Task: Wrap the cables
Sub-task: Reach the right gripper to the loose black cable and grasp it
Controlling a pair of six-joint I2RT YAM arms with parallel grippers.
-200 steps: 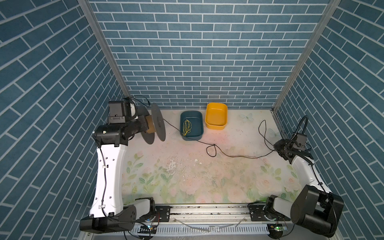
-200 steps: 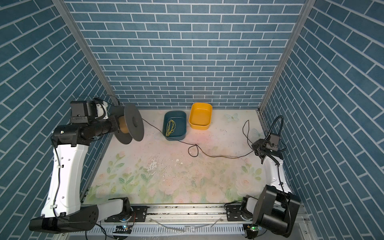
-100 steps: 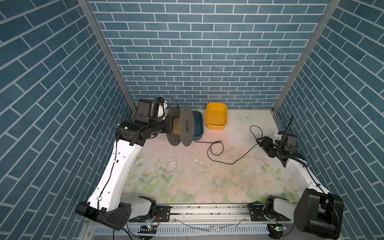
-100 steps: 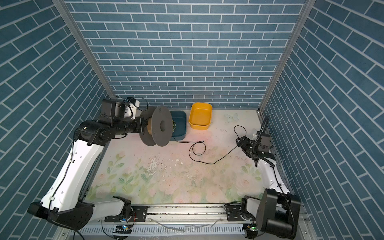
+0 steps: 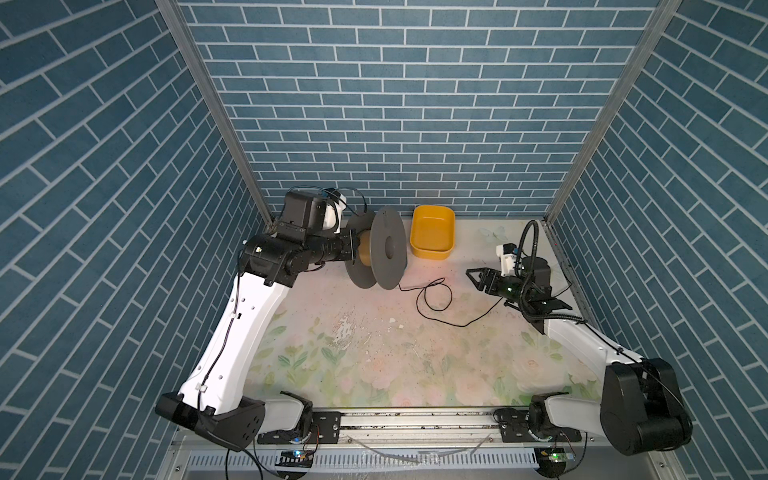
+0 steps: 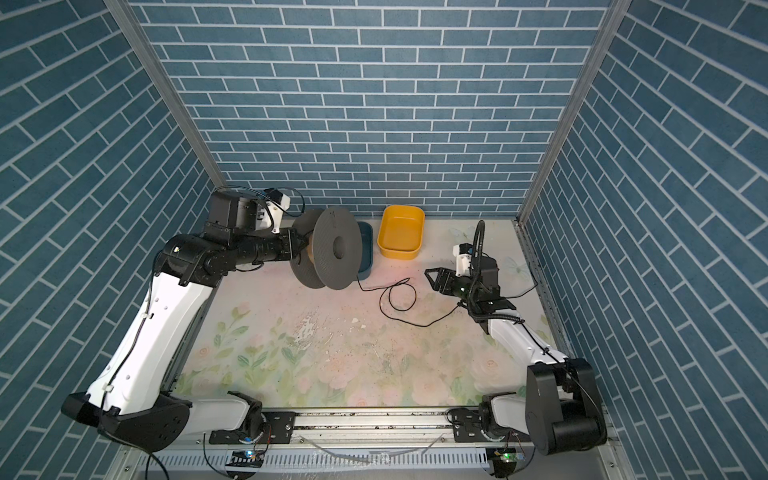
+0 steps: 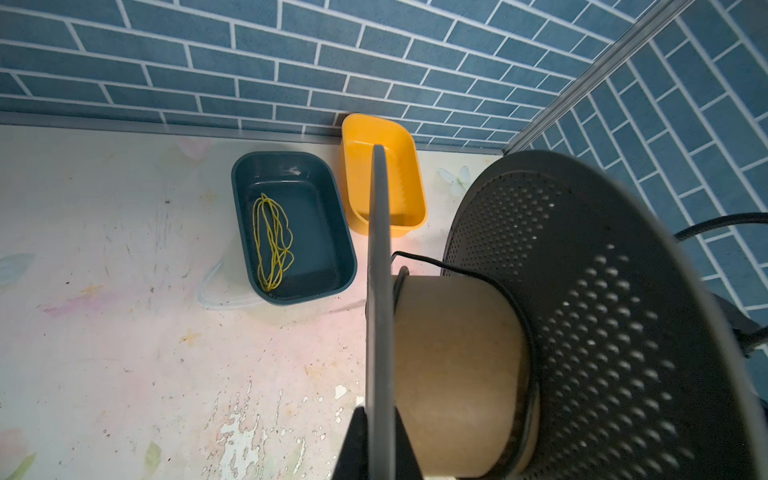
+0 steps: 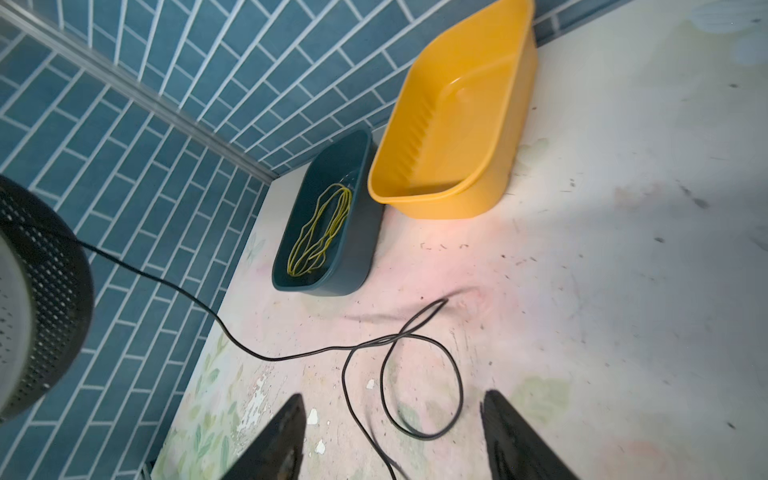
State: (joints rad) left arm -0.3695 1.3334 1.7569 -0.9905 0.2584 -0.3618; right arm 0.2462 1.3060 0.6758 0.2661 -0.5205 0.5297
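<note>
The cable (image 5: 434, 296) is a thin black cord lying in a loose loop (image 6: 398, 297) on the flowered tabletop. One end rises to a grey spool (image 5: 388, 248) with a cardboard core (image 7: 453, 353), where it lies round the core. My left gripper (image 7: 380, 412) is shut on the spool's thin flange (image 7: 379, 249) and holds it off the table. My right gripper (image 8: 392, 399) is open just right of the loop (image 8: 419, 374). The cord runs on the table well below its fingers, which do not hold it. Both top views show this gripper (image 6: 430, 278) pointing towards the spool (image 6: 336, 249).
A dark teal bin (image 7: 286, 155) holding yellow strands (image 7: 270, 241) sits at the back wall, partly behind the spool in a top view (image 6: 366, 257). A yellow bin (image 5: 430, 252) stands beside it. Blue brick walls close in the left, back and right sides.
My left arm has swung the spool from the far left towards the middle. My right gripper has opened, let go of the cable and moved left. The cord has slackened into a wider loop.
</note>
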